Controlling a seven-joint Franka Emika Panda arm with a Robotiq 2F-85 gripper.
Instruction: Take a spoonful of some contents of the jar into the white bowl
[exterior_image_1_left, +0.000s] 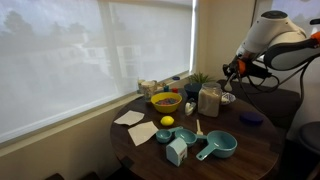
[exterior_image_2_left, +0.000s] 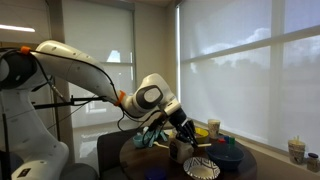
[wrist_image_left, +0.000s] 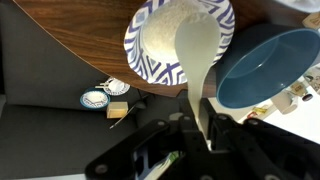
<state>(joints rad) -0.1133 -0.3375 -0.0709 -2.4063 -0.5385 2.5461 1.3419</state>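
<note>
— What do we have closest to us?

— In the wrist view, the gripper is pinched narrow around the handle of a pale spoon. The handle runs up out of the dark fingers.

— And where do we see the spoon's head?

— It lies in front of the white bowl, the one with the blue patterned rim. From this angle it covers part of the bowl's white inside. We cannot tell whether the spoon carries anything.

— What sits by that bowl?

— A blue bowl is just beside it, on the same dark wooden table.

— Where do we find the jar?

— In an exterior view the jar stands upright on the table, with the gripper hanging in the air above and a little past it. A yellow bowl is near the jar, and a lemon lies just in front of that bowl.

— Anything farther off?

— Three teal measuring cups lie toward the table's front edge, and behind everything we see the lowered window blind.
</note>
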